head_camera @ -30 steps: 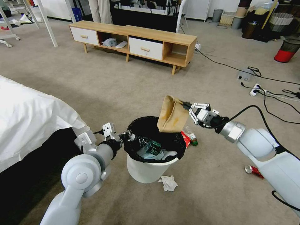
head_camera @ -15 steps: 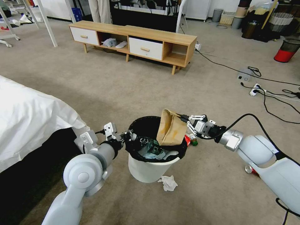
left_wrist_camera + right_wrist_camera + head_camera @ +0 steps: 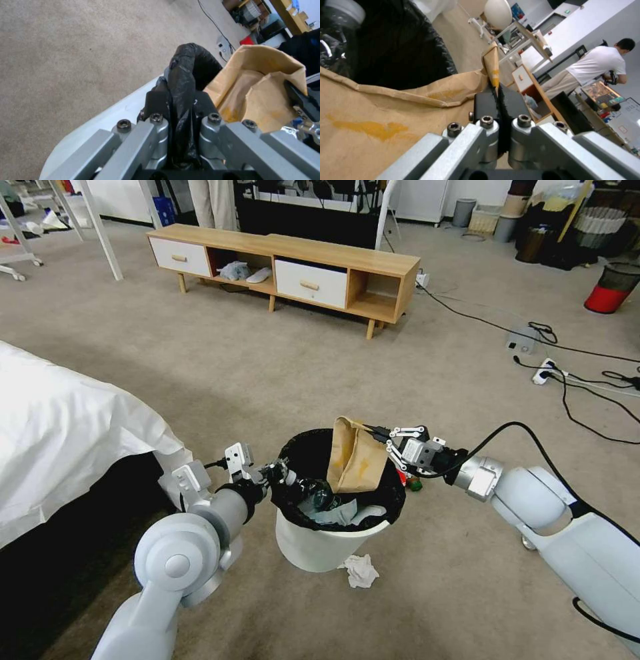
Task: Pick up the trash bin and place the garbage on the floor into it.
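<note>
The trash bin, white with a black liner, hangs tilted from my left gripper, which is shut on its rim; the pinched liner runs between the left fingertips. My right gripper is shut on the top edge of a brown paper bag, whose lower end sits inside the bin. The right wrist view has the bag clamped in my right gripper. A clear bottle and other garbage lie in the bin. A white tissue lies on the carpet below.
A bed with a white sheet stands at my left. A low wooden cabinet is ahead. Black cables and a power strip cross the floor at the right. A red-based mesh bin is far right.
My right gripper has moved down and to the left, lowering the paper bag from above the bin into its mouth. The left gripper keeps its hold on the rim.
</note>
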Controlling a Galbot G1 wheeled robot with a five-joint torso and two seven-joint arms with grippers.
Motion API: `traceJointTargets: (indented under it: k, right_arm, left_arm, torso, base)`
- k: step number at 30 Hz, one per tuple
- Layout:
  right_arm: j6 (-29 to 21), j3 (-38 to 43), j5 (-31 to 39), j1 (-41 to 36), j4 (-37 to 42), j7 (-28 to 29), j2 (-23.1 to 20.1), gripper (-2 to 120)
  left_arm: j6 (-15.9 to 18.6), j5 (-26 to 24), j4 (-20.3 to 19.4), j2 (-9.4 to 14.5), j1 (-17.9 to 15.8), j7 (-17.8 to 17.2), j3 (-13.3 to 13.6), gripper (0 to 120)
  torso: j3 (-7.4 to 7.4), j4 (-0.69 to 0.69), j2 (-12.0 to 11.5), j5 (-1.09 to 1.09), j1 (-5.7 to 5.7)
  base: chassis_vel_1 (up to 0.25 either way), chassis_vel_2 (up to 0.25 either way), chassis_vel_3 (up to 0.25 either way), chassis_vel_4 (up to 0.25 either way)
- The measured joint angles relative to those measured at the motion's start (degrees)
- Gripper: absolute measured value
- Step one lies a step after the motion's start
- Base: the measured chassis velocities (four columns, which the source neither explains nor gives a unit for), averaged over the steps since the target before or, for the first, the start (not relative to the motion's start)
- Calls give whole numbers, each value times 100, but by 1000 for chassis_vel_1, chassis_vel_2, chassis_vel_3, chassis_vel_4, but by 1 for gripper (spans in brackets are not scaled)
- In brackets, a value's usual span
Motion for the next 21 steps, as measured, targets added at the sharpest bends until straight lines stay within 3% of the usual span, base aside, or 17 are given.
traceJointTargets:
  k: [3,5,9,11,15,21]
  right_arm:
    - [-14,-67,14,33,-11,100,23,6]
    - [-35,-110,35,41,-13,196,21,19]
    - [-41,-114,48,37,-13,221,9,27]
    - [-55,-109,83,14,4,240,-27,40]
    - [-73,-76,126,-2,42,279,-78,50]
    - [-104,-12,221,-35,118,369,-156,75]
  left_arm:
    - [0,0,-15,11,19,10,-5,7]
    - [0,-4,-37,28,25,24,-30,7]
    - [0,-4,-38,39,28,37,-43,7]
    - [0,0,-38,48,30,53,-54,7]
    - [0,16,-18,48,25,63,-62,7]
    - [-22,80,55,23,5,64,-62,7]
  torso:
    - [0,0,0,0,0]
    - [0,0,0,0,0]
    - [0,0,0,0,0]
    - [0,0,0,0,0]
    - [0,0,0,0,0]
    - [0,0,0,0,0]
  base:
    - [0,0,0,0]
    - [0,0,0,0]
    - [0,0,0,0]
    - [0,0,0,0]
    - [0,0,0,0]
    - [0,0,0,0]
